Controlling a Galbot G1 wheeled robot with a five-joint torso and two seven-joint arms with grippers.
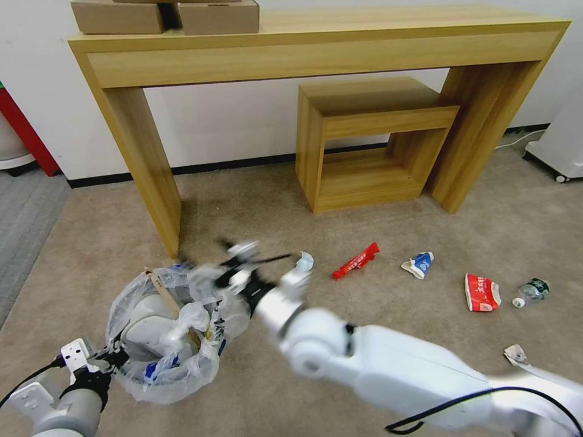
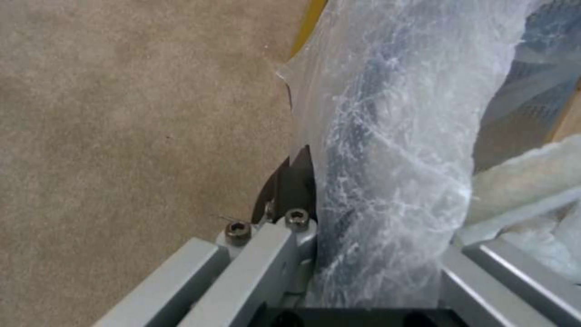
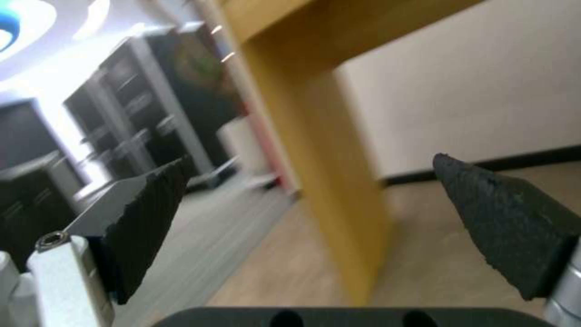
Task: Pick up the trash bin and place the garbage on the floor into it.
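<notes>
In the head view the task looks well under way but not finished: the trash bin, with its plastic liner bulging over the rim, already holds a white slipper, a wooden stick and some crumpled wrappers, while the floor has litter left on it to the right: a red wrapper, a blue-white carton, a second red wrapper, a clear bottle and a small scrap near the arm, plus a pale piece just beside the gripper. The left gripper sits at the bin's near-left rim, touching the liner, and the right gripper hangs blurred above the bin's far-right edge, near the leg of the wooden table. In the left wrist view the jaws are clamped on the bin's rim, the wrinkled liner pinched between the fingers, with carpet to one side. In the right wrist view the right gripper's jaws stand wide apart with nothing between them; beyond them are the table leg and carpet, so none of the remaining garbage lies within its reach for closing yet.
</notes>
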